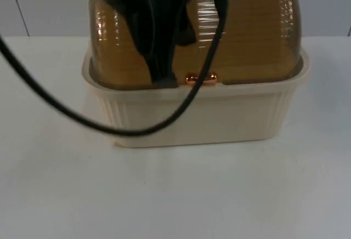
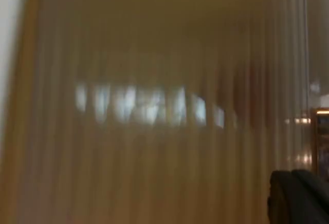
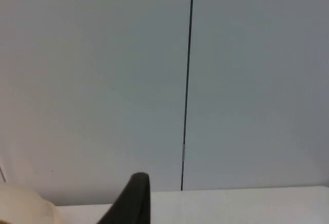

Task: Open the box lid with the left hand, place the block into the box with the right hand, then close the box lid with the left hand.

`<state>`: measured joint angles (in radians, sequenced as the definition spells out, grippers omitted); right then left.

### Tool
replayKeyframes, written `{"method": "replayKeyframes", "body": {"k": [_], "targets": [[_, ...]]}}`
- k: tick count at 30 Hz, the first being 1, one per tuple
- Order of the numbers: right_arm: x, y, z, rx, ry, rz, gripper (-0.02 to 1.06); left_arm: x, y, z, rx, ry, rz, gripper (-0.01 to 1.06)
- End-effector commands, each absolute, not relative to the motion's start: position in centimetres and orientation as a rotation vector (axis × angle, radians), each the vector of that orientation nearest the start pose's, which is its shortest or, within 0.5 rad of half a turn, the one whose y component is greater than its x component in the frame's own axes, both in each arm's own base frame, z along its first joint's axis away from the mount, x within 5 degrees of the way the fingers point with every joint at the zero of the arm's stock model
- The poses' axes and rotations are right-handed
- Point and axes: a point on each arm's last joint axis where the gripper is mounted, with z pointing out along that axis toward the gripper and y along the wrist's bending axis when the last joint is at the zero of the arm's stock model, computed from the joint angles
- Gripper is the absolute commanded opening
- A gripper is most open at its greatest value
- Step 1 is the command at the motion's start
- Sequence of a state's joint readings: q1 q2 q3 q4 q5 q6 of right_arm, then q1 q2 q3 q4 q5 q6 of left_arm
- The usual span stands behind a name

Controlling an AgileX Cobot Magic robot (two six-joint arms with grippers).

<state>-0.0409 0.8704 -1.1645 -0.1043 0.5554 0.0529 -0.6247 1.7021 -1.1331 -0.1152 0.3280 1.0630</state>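
Bare white counter (image 1: 175, 195) in front; cream box (image 1: 197, 115) toward the far edge, amber domed lid (image 1: 258, 36) down. Block unseen. Left tool (image 1: 164, 77) at the lid's front rim beside the orange catch (image 1: 201, 78); opening cannot be told. Right tool (image 3: 134, 198) waiting, faced to the partition wall (image 3: 103, 80), state also unclear. Judged best: hook the catch squarely, lift slowly along the hinge arc.

Probably a lab: white table (image 1: 175, 195), grey partition wall (image 3: 103, 80).
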Motion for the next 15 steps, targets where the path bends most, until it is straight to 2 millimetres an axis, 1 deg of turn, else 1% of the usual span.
{"method": "replayKeyframes", "body": {"k": [1, 3, 5, 6, 8, 11, 12, 13, 15], "targets": [[15.6, -1.1, 46.5, 0.048, 1.723, -0.092, 1.05, 28.7, -22.1, 22.8, 1.720, 1.594, 0.146, 0.00], [15.5, -1.0, 46.6, 0.048, 1.719, -0.092, 1.05, 27.4, -22.2, 21.7, 1.777, 1.537, 0.170, 0.00], [15.5, -1.0, 46.6, 0.050, 1.719, -0.091, 1.05, 26.2, -22.3, 21.0, 1.841, 1.487, 0.186, 0.00], [15.5, -1.0, 46.6, 0.050, 1.719, -0.091, 1.05, 26.2, -22.3, 21.0, 1.841, 1.487, 0.186, 0.00], [15.4, -1.0, 46.6, 0.050, 1.717, -0.091, 1.05, 25.1, -22.5, 21.2, 1.890, 1.421, 0.202, 0.00], [15.2, -1.0, 46.7, 0.050, 1.711, -0.091, 1.05, 24.0, -22.8, 22.3, 1.882, 1.368, 0.196, 0.00], [15.2, -1.0, 46.7, 0.050, 1.711, -0.091, 1.05, 23.6, -22.9, 23.2, 1.863, 1.342, 0.194, 0.00], [15.2, -1.0, 46.7, 0.050, 1.711, -0.091, 1.05, 23.6, -22.9, 23.2, 1.863, 1.342, 0.194, 0.00], [15.2, -1.0, 46.7, 0.050, 1.710, -0.091, 1.05, 23.1, -22.8, 25.0, 1.787, 1.306, 0.186, 0.00]]}}
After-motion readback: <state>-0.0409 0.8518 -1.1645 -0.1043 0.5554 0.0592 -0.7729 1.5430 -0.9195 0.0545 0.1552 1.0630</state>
